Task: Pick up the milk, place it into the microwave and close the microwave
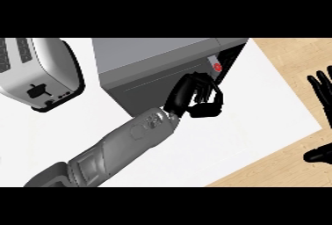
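Nearest us, the left forearm runs up from the lower left edge, grey and angled toward the upper right across the white counter.

Fingers of the left hand: curled inward, tips bent down toward the thumb, which hooks beneath them. We see nothing held inside the curl; only a pale gap shows between fingers and thumb. The hand sits against the front right part of the microwave, fingers just beside its right edge. We cannot tell whether they touch that edge.

Microwave: grey box, top and front face toward us. At its right end a dark narrow gap shows, running up and to the right. We cannot tell how far the door stands open.

Milk: a small pale shape with a round red mark, seen in that dark gap, just above the left hand's fingers. Little of it shows; it is apart from the hand.

Toaster: silver with a black base, at the left edge, well apart from the microwave.

Right hand: at the right edge over the wooden surface, fingers straight and pointing up, thumb lower down. Resting, holding nothing.
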